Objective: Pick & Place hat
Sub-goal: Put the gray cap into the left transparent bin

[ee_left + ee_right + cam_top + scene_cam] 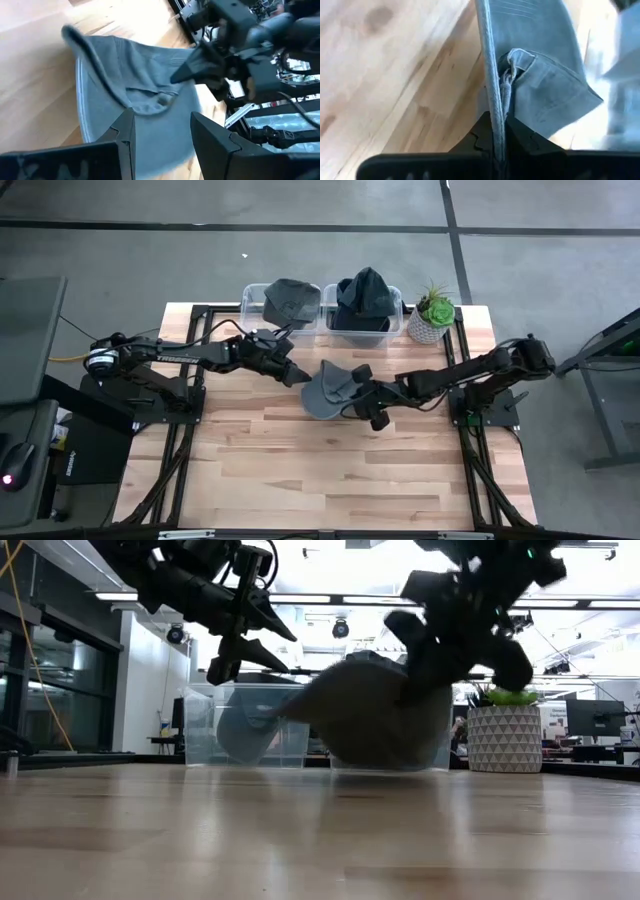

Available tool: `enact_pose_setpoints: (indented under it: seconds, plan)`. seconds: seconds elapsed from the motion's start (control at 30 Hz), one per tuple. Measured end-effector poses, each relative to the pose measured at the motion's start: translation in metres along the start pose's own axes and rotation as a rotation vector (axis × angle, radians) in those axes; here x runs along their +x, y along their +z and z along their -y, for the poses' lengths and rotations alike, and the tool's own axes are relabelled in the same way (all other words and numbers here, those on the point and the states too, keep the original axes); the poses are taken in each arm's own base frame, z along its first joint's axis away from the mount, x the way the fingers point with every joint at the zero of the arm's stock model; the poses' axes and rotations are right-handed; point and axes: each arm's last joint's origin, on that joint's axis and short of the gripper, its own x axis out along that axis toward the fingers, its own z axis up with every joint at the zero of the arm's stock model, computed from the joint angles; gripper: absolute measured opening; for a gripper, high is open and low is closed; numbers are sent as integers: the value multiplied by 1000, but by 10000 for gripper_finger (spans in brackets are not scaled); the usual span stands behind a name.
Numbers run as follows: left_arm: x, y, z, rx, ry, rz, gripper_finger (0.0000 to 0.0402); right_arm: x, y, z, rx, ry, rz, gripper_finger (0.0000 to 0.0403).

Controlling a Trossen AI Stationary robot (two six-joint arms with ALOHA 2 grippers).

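A grey cap (330,388) hangs over the middle of the table and also shows in the low view (365,710). My right gripper (362,392) is shut on it from the table's right. My left gripper (297,373) is open just left of the cap, its fingers (125,132) standing apart before the cap's brim; I cannot tell whether they touch it. Two more caps lie in bins at the far edge: one (291,299) in the left bin, one (365,295) in the right bin. My right gripper pinches the cap's thin edge (495,122) between its two fingers, where brim and crown meet. The fingers come slanting down from the table's right. The cap is lifted clear of the table, tilted, its brim toward the left gripper.
Two clear plastic bins (253,308) (398,315) stand side by side at the table's far edge. A potted plant (432,315) in a white pot stands to their right. The near half of the wooden table (330,480) is bare wood.
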Motion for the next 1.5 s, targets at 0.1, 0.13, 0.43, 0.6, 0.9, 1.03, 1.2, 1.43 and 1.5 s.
enact_pose_setpoints:
  seconds: [0.1,0.13,0.43,0.6,0.9,1.03,1.2,1.43,1.5]
  plan:
    - [-8,4,3,2,-19,20,124,-8,13,7,-51,1,-6,16]
    - [-12,7,5,5,-29,34,124,-11,17,9,-74,-2,-19,16]
    - [-78,32,25,56,-88,239,124,-35,45,26,-363,-150,-130,16]
    - [-103,36,30,43,-121,315,124,-48,60,39,-512,-241,-167,16]
    - [-107,36,30,4,-112,338,124,-64,74,70,-683,-362,-240,16]
    - [-107,36,31,8,-113,345,124,-70,77,84,-692,-402,-265,16]
    - [-108,38,32,57,-118,365,126,-75,81,92,-715,-422,-268,16]
    - [-105,39,31,109,-100,383,195,-75,82,90,-730,-407,-246,16]
    - [-101,40,29,106,-91,369,226,-75,82,91,-726,-414,-242,16]
